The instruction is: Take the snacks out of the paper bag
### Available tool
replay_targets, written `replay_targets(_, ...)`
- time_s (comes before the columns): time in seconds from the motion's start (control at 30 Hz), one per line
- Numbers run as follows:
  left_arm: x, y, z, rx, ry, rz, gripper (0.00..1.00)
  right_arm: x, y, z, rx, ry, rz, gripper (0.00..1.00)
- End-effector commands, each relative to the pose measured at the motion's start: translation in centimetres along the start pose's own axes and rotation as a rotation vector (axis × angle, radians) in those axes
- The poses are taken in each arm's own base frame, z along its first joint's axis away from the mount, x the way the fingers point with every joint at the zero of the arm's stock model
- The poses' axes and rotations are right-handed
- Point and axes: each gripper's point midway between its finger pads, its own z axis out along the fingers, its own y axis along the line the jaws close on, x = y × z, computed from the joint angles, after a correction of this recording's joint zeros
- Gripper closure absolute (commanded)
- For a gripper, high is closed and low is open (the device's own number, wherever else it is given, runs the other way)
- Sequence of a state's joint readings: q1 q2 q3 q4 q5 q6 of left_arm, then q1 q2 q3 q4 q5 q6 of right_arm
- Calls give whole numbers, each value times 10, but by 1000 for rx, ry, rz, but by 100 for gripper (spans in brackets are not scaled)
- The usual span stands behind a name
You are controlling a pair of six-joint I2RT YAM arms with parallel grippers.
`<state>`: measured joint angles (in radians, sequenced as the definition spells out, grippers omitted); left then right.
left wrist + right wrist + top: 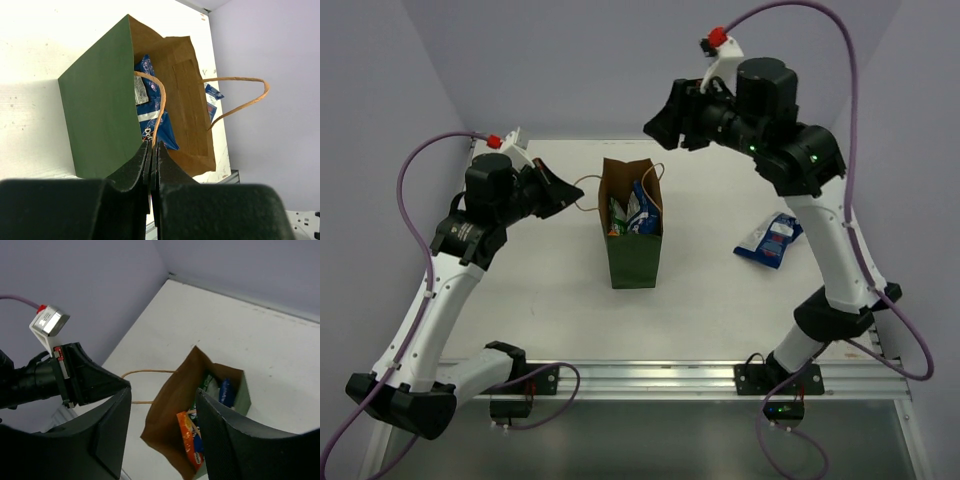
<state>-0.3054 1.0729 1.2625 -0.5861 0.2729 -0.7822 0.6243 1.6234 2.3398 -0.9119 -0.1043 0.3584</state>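
The paper bag (632,262) stands upright in the middle of the table with its mouth open. Snacks (634,212) sit inside it: blue-and-white and green ones and an orange packet (189,437). A separate blue-and-white packet (767,241) lies flat on the table to the bag's right, well apart from it.

The left gripper (152,146) reaches in from the bag's left. Its fingers are pressed together on the near handle (162,107), which stretches toward it. The right gripper (162,392) hangs high above the bag's far end, tilted downward, its fingers spread wide and holding nothing.

The table (720,310) is white, with pale lavender walls (570,60) around it.
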Motion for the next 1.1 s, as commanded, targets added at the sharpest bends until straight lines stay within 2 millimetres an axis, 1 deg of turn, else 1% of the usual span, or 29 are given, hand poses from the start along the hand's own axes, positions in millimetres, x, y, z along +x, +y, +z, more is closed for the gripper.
replay_targets(0.0,-4,-10,-8,41,-23,27,97,61,30,40,-97,233,51,43)
replay_targets(0.03,-3,-9,-8,38,-24,25,97,63,38,44,-110,240,64,45)
replay_targets(0.07,-4,-9,-8,37,-25,25,97,67,38,50,-109,251,84,47)
replay_targets(0.1,-4,-10,-9,38,-29,24,97,75,39,61,-99,276,126,48)
replay_targets(0.2,-4,-10,-11,35,-34,18,97,89,38,75,-64,312,196,56)
replay_targets(0.23,-5,-11,-12,38,-38,20,97,96,33,82,-33,324,210,58)
replay_targets(0.27,-5,-10,-12,37,-39,20,97,100,29,85,-2,329,217,60)
replay_targets(0.33,-6,-11,-12,38,-42,20,97,108,20,90,68,329,232,60)
replay_targets(0.37,-6,-11,-12,37,-41,20,97,115,13,91,112,339,237,61)
replay_targets(0.43,-8,-13,-13,42,-44,20,97,122,-4,92,199,336,230,60)
replay_targets(0.47,-8,-13,-13,42,-46,19,97,129,-13,94,237,350,221,60)
replay_targets(0.53,-9,-14,-13,42,-46,19,97,141,-22,97,265,383,180,60)
replay_targets(0.57,-9,-14,-13,43,-47,19,96,152,-28,103,283,413,164,59)
replay_targets(0.63,-8,-14,-12,43,-45,16,96,165,-37,108,304,446,125,58)
replay_targets(0.67,-8,-14,-12,42,-42,15,96,176,-43,112,327,472,117,57)
replay_targets(0.73,-10,-15,-12,45,-47,15,96,185,-51,116,351,488,87,57)
replay_targets(0.77,-10,-15,-13,46,-49,16,96,189,-60,117,386,489,67,56)
replay_targets(0.87,-10,-15,-12,44,-48,15,96,197,-76,120,440,502,1,53)
replay_targets(0.9,-9,-15,-12,43,-45,13,96,201,-81,123,447,516,-27,53)
replay_targets(0.97,-9,-14,-11,42,-46,13,96,203,-87,125,473,520,-55,52)
replay_targets(1.03,-10,-14,-11,41,-49,12,96,212,-95,127,492,542,-84,52)
replay_targets(1.07,-10,-14,-11,40,-48,10,96,212,-97,130,495,538,-99,51)
